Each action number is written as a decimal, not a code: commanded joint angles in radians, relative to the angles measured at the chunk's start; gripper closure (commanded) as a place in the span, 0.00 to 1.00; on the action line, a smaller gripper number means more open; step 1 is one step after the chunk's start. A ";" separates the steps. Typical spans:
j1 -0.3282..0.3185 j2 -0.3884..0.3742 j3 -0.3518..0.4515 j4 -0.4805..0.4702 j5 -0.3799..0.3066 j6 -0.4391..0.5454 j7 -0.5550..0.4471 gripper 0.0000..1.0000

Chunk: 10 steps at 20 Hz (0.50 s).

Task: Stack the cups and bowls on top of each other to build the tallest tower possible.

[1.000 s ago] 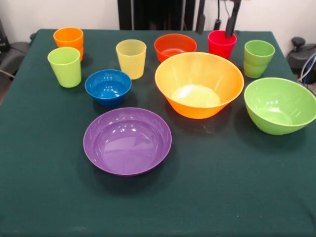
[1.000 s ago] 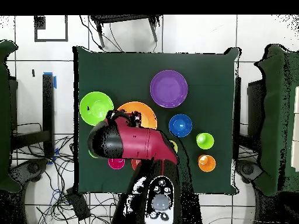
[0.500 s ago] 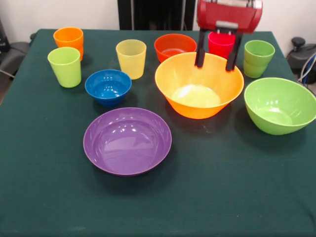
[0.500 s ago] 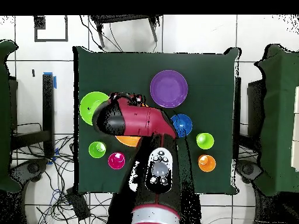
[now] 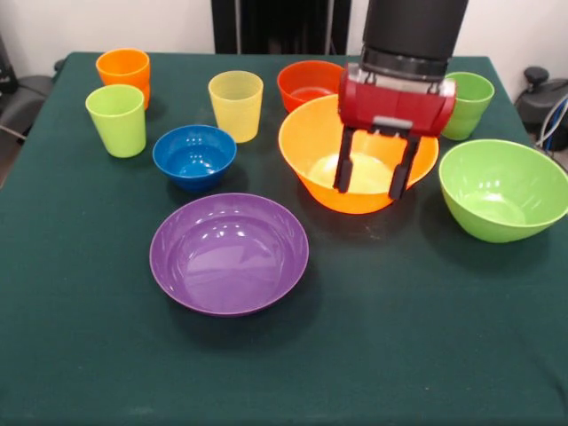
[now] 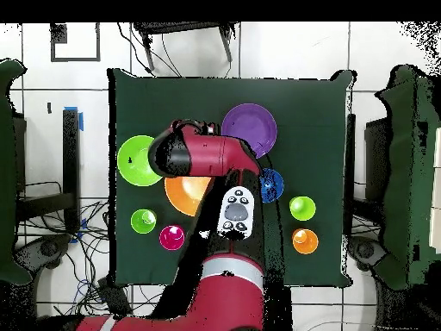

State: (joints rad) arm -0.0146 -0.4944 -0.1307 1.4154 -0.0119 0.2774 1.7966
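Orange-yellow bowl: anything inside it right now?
The orange-yellow bowl looks empty; only the open pincer hangs in front of its bare pale bottom. The rim's far right part is covered by the pincer's red body.

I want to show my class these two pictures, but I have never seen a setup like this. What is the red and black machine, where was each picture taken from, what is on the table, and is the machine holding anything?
The red and black machine is a robot arm; its gripper is its hand, with two dark fingers. One picture looks across the table toward the robot. The other looks straight down, with the robot's base at the bottom. On the green cloth stand separate bowls: orange, green, purple, blue and a red one behind. There are also orange, lime, yellow and green cups, and a red cup seen from above. The gripper is open and empty, above the orange bowl. Nothing is stacked yet.
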 commanded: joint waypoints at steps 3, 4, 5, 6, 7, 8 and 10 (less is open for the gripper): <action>-0.042 0.068 0.067 -0.109 -0.085 0.153 -0.058 0.00; -0.043 0.069 0.068 -0.111 -0.087 0.153 -0.056 0.00; -0.046 0.070 0.071 -0.112 -0.088 0.156 -0.056 0.00; -0.051 0.073 0.077 -0.114 -0.087 0.162 -0.058 0.00; -0.055 0.075 0.081 -0.120 -0.090 0.164 -0.063 0.00; -0.056 0.081 0.080 -0.124 -0.092 0.164 -0.061 0.00; -0.065 0.104 0.081 -0.131 -0.099 0.152 -0.063 0.00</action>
State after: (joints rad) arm -0.0539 -0.4487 -0.1309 1.3437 -0.0268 0.3105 1.7966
